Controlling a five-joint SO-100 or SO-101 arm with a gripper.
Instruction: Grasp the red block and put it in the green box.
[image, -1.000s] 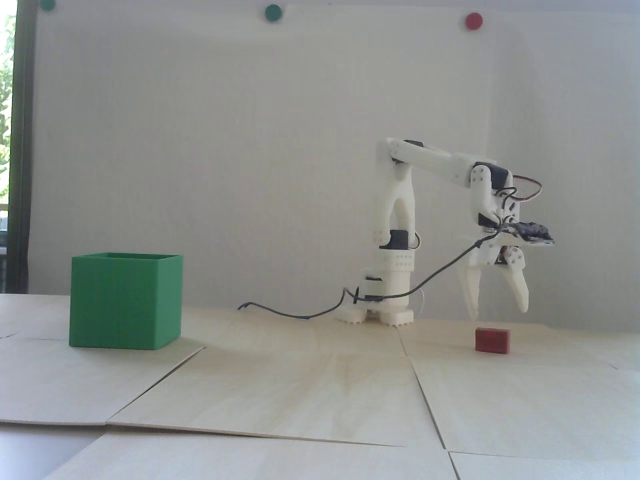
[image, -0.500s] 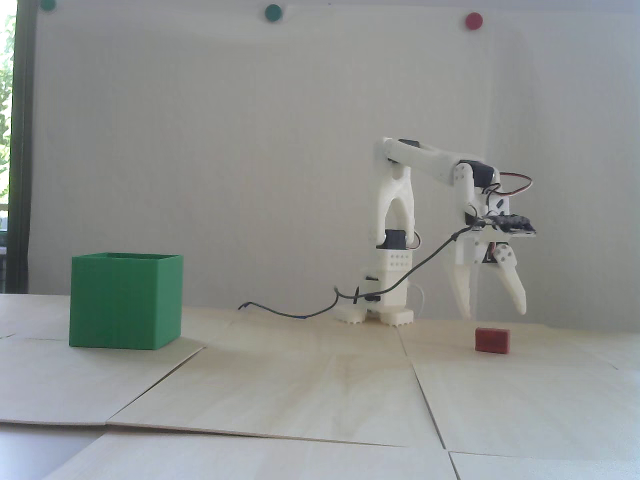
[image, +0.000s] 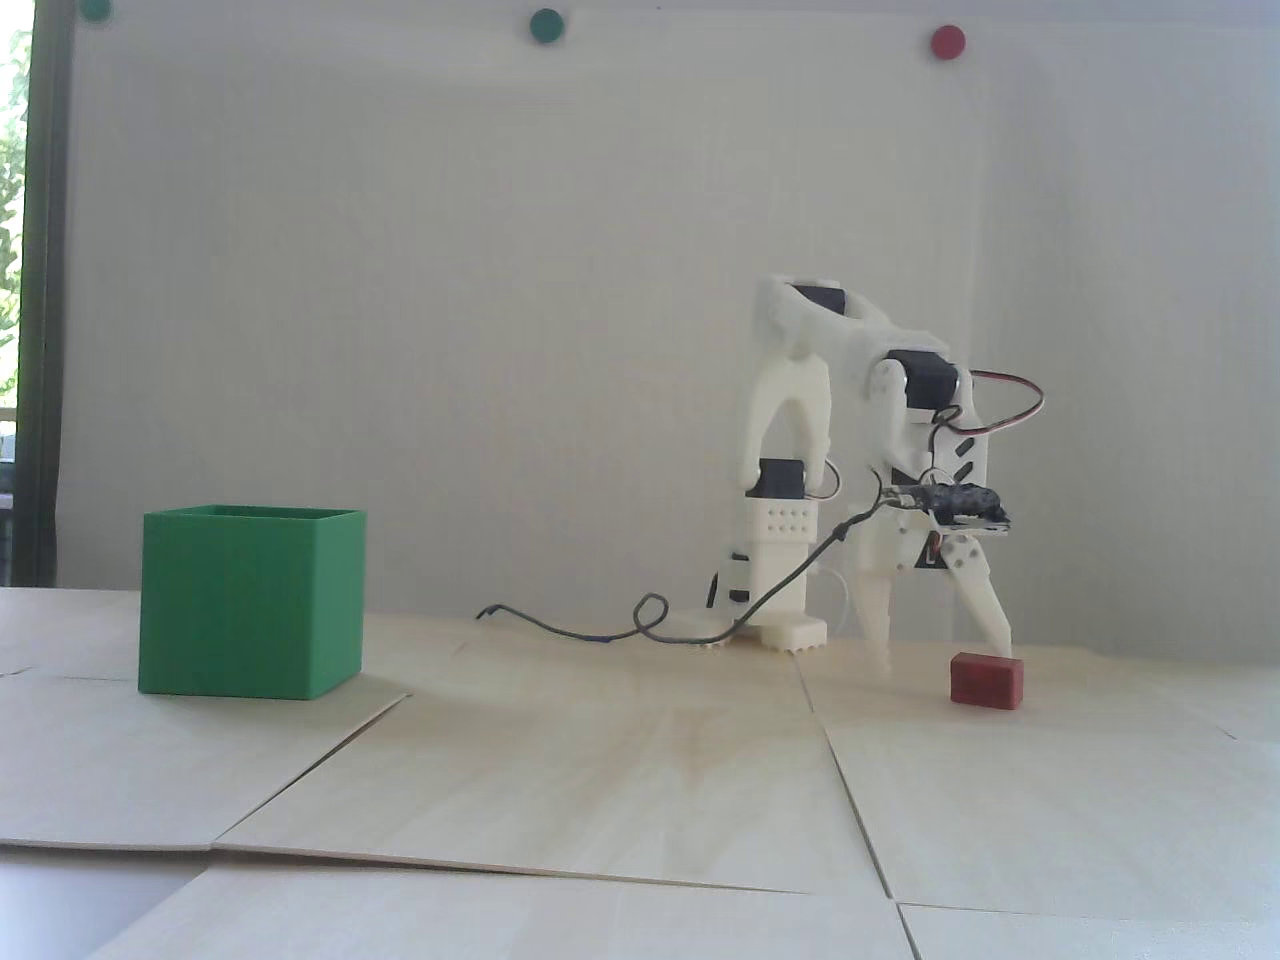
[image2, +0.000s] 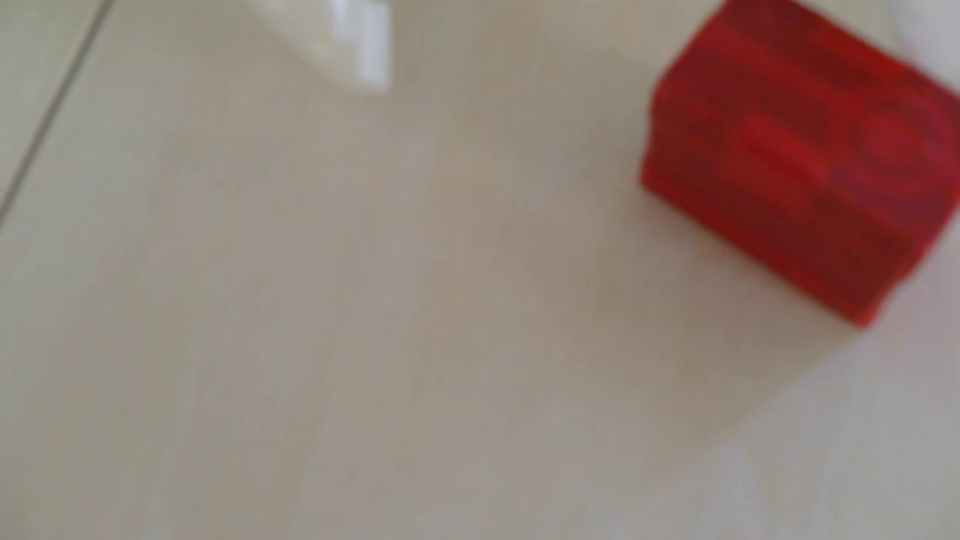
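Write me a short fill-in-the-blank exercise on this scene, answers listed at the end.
1. The gripper has its jaws ____.
2. The red block rests on the ____.
3. In the fixed view, the green box stands far to the ____ of the block.

Answers: open; table; left

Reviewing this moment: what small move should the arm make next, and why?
Probably a small sideways shift toward the red block before closing. In the fixed view the open gripper is down near the table, but the block sits by one finger rather than centred between them; the wrist view shows it off to the right.
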